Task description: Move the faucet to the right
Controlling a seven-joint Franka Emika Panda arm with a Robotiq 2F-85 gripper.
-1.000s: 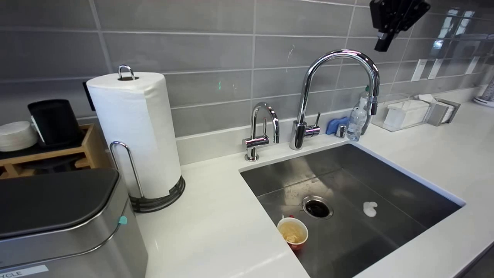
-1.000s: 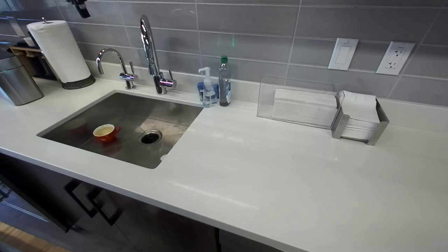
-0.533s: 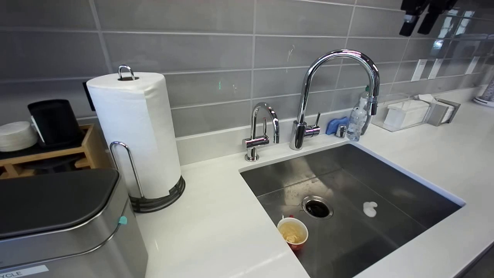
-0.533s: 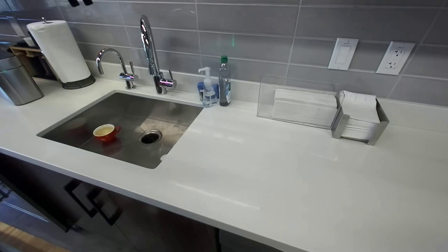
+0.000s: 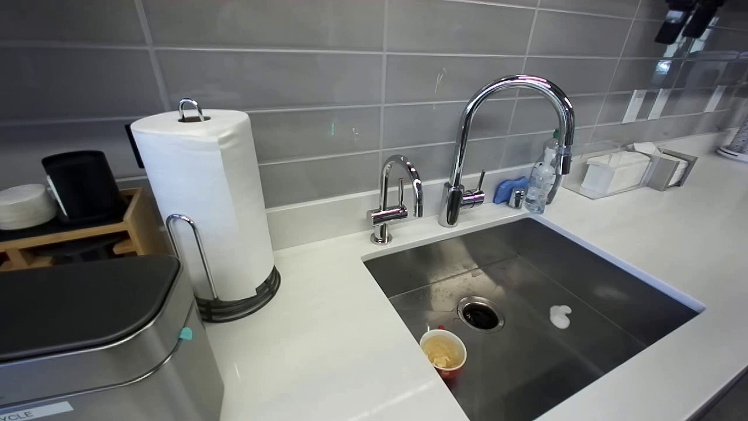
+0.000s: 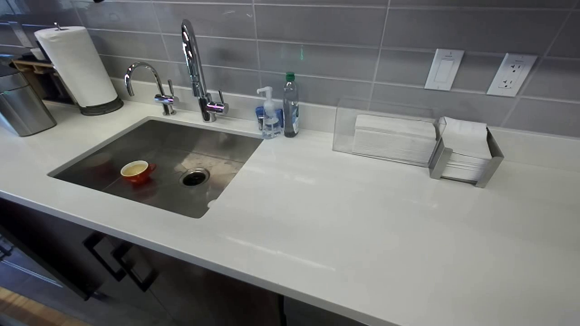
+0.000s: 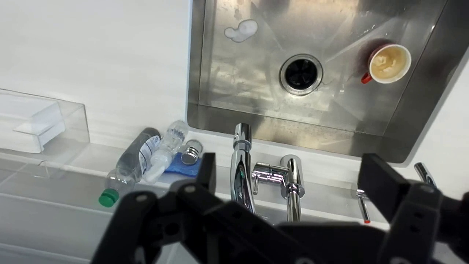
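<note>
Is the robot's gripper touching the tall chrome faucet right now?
Apart. In an exterior view, the gripper hangs at the picture's top right, clear of the faucet, with wall tiles visible between them.

Faucet (image 6: 195, 68) btwn tap (image 6: 165, 98) & bottles (image 6: 291, 108)

The tabletop (image 6: 353, 226) surrounds a sink (image 6: 208, 140). At left stands a bin (image 6: 22, 104), with rack (image 5: 140, 225) and towel stand (image 6: 102, 107) farther back. Along the far side, left to right: tap (image 6: 164, 98), faucet (image 6: 198, 81), cap (image 7: 191, 152), pump (image 6: 270, 120), bottle (image 6: 291, 111), clear box (image 6: 343, 131) and grey holder (image 6: 490, 167); a blue object (image 5: 506, 190) behind the cap.
</note>
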